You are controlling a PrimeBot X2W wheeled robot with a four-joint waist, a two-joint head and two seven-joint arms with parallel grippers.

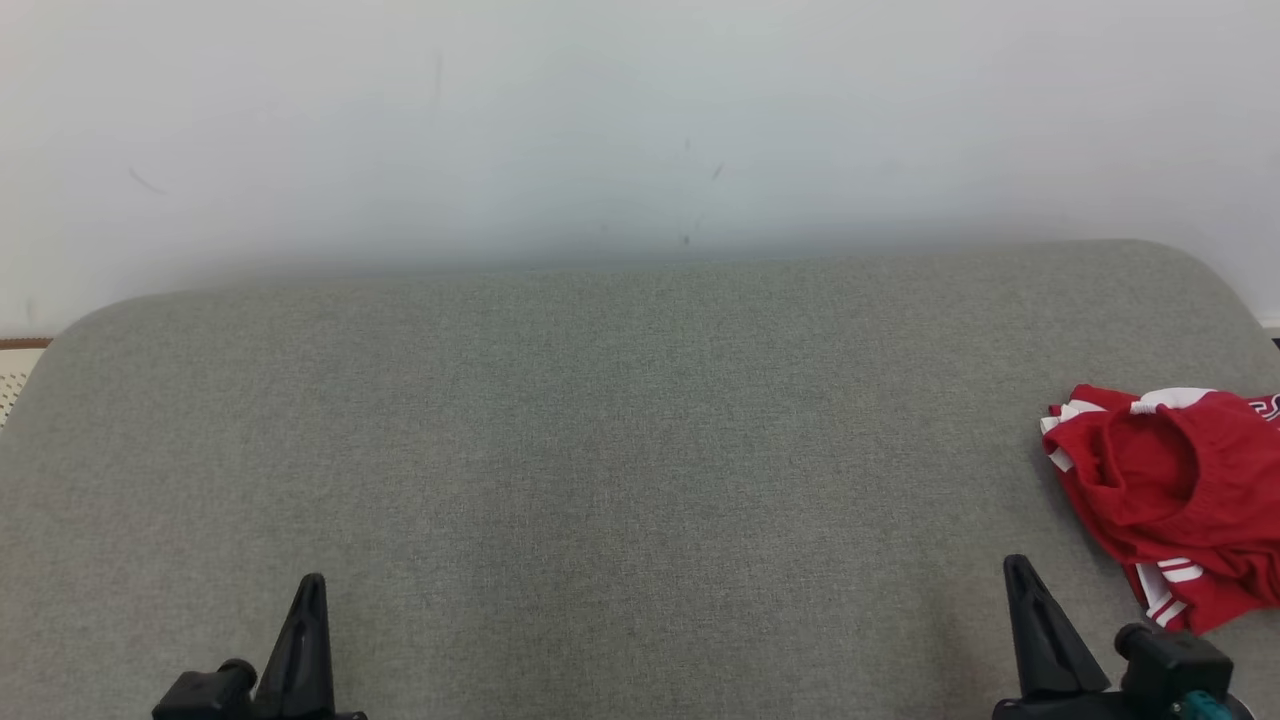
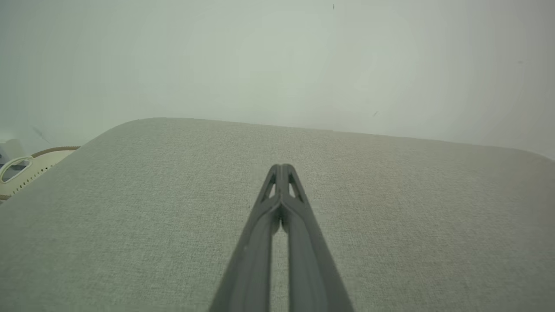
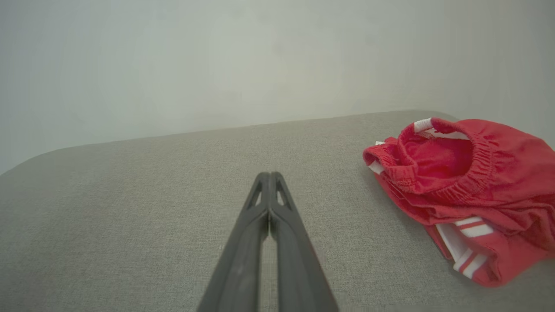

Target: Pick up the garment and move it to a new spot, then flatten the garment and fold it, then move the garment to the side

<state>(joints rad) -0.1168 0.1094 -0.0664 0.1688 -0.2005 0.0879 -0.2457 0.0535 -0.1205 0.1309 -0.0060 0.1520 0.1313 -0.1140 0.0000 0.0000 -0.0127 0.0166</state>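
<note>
Head view: red shorts with white stripes lie crumpled at the right edge of the grey padded surface, partly cut off by the frame, with a white wall behind. Right wrist view: more of the heap shows. Its elastic waistband gapes toward the far left and its striped leg hems lie toward the near right, so the long axis slants from far to near. Left wrist view: a cream perforated object sits past the surface's left corner. Left gripper and right gripper: fingers pressed together, holding nothing, both clear of the shorts, the right one nearer them.
</note>
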